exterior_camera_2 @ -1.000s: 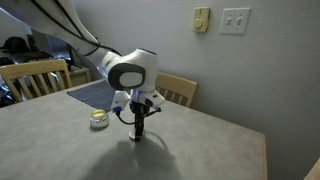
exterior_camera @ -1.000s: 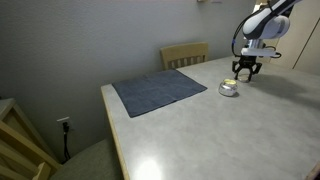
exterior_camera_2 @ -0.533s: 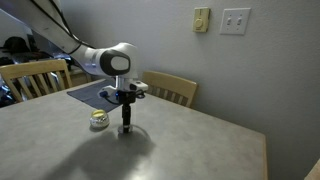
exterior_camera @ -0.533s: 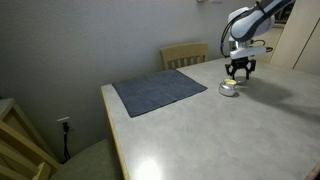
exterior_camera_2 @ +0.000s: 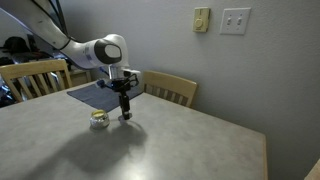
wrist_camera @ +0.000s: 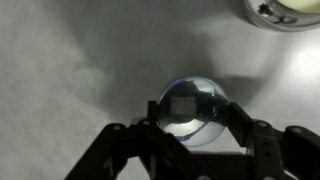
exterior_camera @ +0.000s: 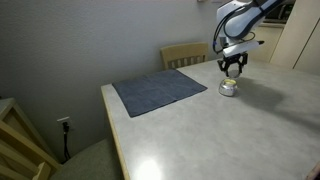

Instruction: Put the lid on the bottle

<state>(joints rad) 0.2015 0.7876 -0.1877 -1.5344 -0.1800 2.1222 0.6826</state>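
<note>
grey tabletop (exterior_camera: 200,130), open room all round — pincer (wrist_camera: 192,120) clamped on lid (wrist_camera: 190,104), bottle (wrist_camera: 285,10) beside.

The arm (exterior_camera_2: 62,42) reaches in from above and bends at the wrist (exterior_camera_2: 108,51), so the gripper (exterior_camera_2: 126,112) points down at a tilt, its tips close to the tabletop. In the wrist view the two dark fingers (wrist_camera: 140,128) are closed on either side of the round lid (wrist_camera: 192,108), pinching it between them.
</note>
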